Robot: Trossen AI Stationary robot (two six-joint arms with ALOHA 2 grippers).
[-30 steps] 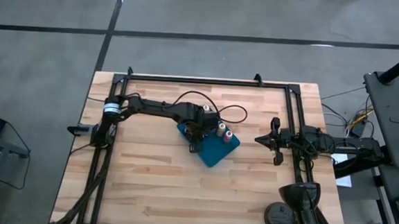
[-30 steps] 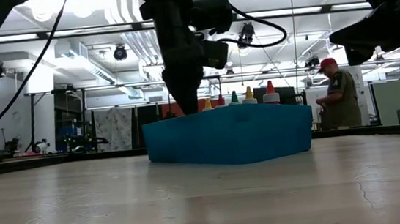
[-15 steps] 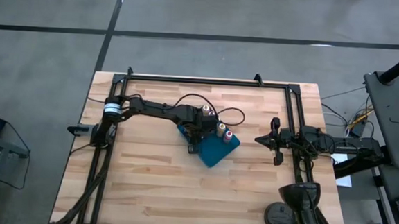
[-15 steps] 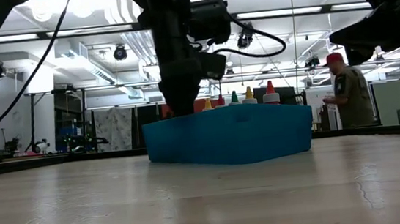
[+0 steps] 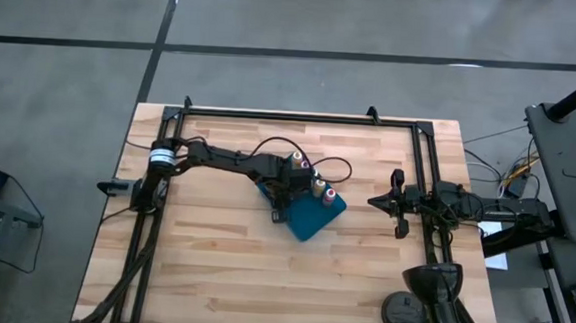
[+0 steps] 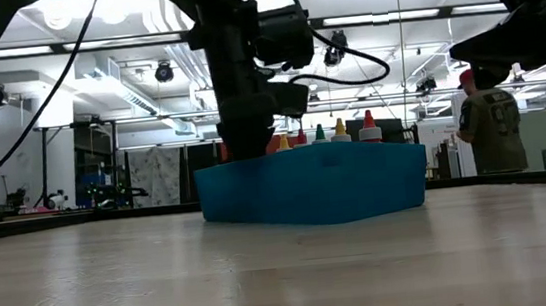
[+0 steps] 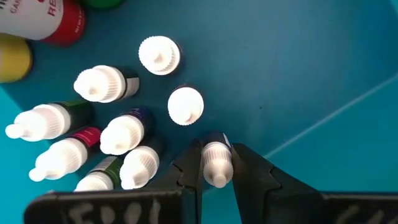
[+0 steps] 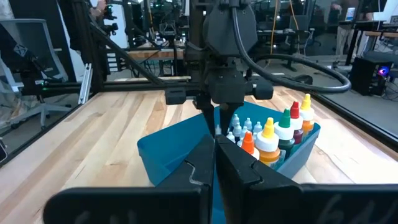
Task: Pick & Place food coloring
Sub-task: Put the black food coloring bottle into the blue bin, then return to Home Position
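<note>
Left claw (image 7: 217,167) down inside the blue tray (image 7: 298,68), narrow, pinching one small white-capped bottle (image 7: 217,163) between its two fingers. Bottle upright-ish, cap toward the wrist camera, base close to the tray floor; contact with floor cannot be told. Just beside it, a cluster of white-capped bottles (image 7: 118,134) standing in the tray, about eight, dark bodies, some with coloured labels. Beyond those, in the tray corner, the bigger bottles: a red-labelled one (image 7: 50,18) and a yellow one (image 7: 11,57), only partly in frame.

High view: tray (image 5: 309,221) sits near the middle of the surface (image 5: 211,277), turned diagonally. Left arm reaches from the left edge across to the tray's far-left part, left claw (image 5: 284,189) over it. Large bottles (image 5: 323,192) along the tray's far-right side.

Low view: coloured tops (image 6: 341,131) poke above the tray wall (image 6: 311,184): yellow, green, orange, red.

Right claw (image 8: 214,163) closed tight, holding nothing, parked over the right edge of the surface, well apart from the tray, pointing at it. Right claw in high view (image 5: 378,200).

A person (image 6: 492,127) stands in the room behind.
</note>
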